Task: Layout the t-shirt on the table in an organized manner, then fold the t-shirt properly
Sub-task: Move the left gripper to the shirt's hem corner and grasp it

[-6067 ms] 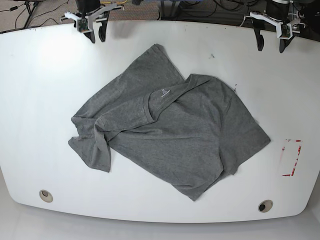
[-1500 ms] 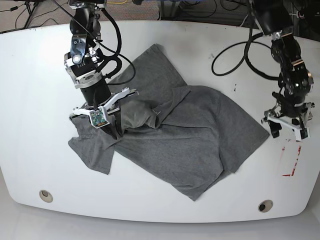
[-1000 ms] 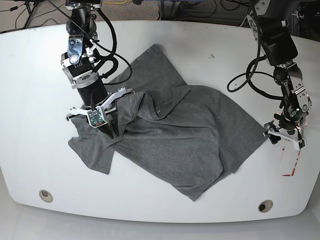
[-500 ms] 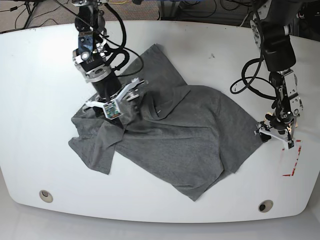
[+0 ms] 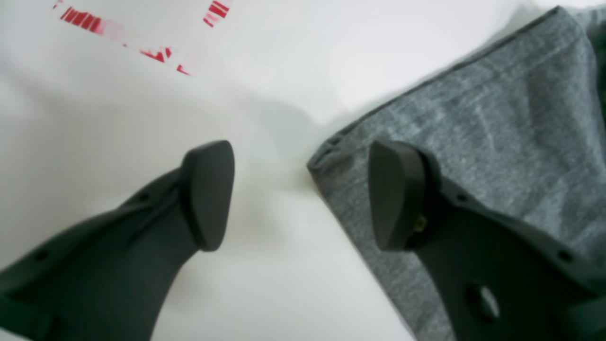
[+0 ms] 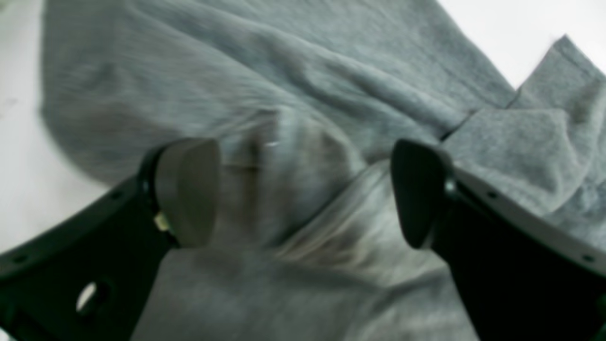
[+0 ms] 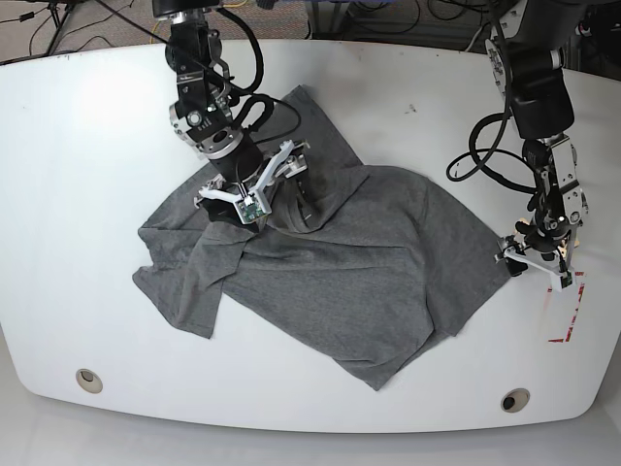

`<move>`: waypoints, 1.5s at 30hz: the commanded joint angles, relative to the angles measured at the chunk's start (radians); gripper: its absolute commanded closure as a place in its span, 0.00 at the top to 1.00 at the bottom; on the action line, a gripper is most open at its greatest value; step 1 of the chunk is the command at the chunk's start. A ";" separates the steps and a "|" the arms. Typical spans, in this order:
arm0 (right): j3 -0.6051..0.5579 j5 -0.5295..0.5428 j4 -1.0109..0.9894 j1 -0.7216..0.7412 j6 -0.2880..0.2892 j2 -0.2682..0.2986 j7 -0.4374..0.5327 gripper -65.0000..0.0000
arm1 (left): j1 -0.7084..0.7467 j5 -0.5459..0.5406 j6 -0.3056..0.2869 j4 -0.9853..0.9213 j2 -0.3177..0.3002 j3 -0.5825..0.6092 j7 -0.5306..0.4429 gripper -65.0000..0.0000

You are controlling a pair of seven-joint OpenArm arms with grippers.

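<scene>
The heather-grey t-shirt lies crumpled and askew on the white table, with a sleeve folded at the left. My right gripper is open over the bunched fabric near the collar; in the right wrist view wrinkled cloth fills the gap between its fingers. My left gripper is open at the shirt's right corner. In the left wrist view that hemmed corner lies between the fingers, one finger over cloth, the other over bare table.
A red-and-white tape mark lies just right of the left gripper, also in the left wrist view. Two round holes sit near the front edge. Cables hang from both arms.
My right gripper has moved down and right across the shirt toward the collar, shifting the bunched cloth with it. My left gripper has closed in on the shirt's right corner.
</scene>
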 commanded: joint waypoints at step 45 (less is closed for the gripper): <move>-0.002 0.012 0.026 0.006 0.011 0.028 0.065 0.06 | -0.056 -0.002 -0.007 0.008 0.009 0.000 -0.019 0.86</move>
